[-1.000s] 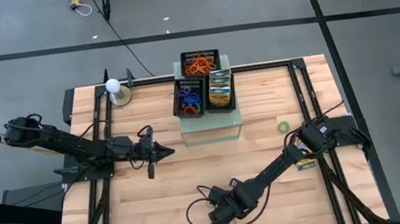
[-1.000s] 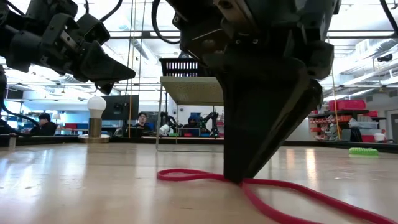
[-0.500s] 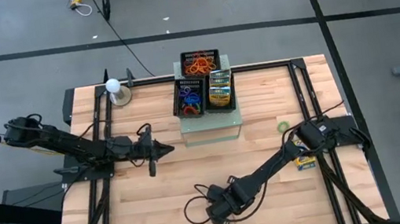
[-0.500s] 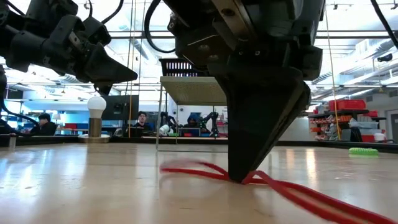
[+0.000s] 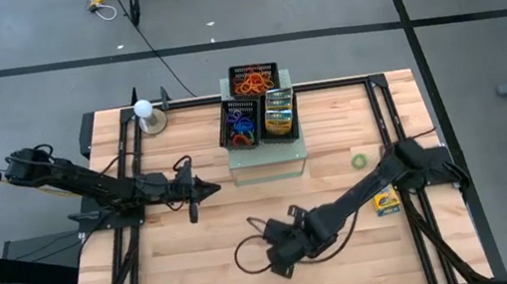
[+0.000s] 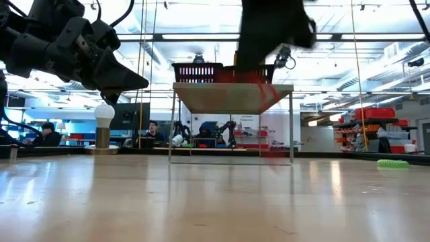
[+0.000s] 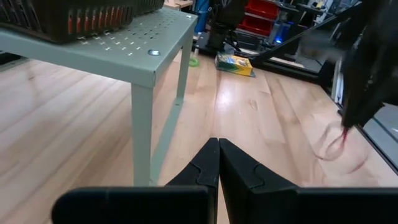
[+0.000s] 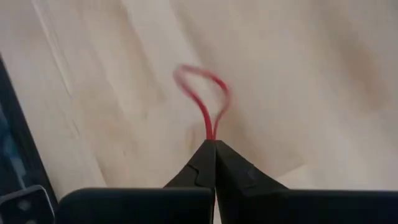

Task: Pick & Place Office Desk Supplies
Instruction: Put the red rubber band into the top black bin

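the right tool is pinched tight on a red loop, which hangs clear of the desk near its front edge; from above that tool sits low in the middle of the desk, arm stretched out from the right side. the left tool hovers over the left half, its two fingers pressed together with nothing between them. at the back, the pale-green perforated box carries black mesh trays with orange bands, coloured loops and crayon boxes. one crayon box lies on the desk by the right arm, a green loop near it.
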Robot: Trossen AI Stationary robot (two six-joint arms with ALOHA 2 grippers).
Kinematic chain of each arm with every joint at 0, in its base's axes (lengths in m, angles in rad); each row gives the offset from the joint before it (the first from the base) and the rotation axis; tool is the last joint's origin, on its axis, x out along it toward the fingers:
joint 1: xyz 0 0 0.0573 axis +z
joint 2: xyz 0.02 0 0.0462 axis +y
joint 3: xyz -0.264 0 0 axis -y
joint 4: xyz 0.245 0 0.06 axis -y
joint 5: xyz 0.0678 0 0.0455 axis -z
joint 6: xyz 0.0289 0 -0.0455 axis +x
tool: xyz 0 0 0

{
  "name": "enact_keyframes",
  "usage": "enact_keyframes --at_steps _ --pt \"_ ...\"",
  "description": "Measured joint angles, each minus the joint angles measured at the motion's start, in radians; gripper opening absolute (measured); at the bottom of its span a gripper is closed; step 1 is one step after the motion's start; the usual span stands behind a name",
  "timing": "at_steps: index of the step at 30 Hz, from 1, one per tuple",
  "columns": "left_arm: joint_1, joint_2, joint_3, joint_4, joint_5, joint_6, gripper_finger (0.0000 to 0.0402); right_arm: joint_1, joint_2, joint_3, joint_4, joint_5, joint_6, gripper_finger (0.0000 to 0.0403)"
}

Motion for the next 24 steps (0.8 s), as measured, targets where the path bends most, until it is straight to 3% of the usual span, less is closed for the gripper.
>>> enact_keyframes --at_steps 6,14,24 --pt "0.0 0.0 0.0 -0.016 -0.024 0.003 0.0011 -0.03 -0.152 0.001 -0.058 0.078 -0.138 0.0001" --pt "0.0 0.005 0.0 -0.085 -0.166 -0.065 0.0011 -0.128 -0.355 0.002 -0.07 0.115 -0.509 0.0001" --pt "0.001 0.017 0.001 -0.104 -0.377 -0.179 0.0011 -0.405 -0.559 0.002 -0.026 0.089 -0.951 0.0"
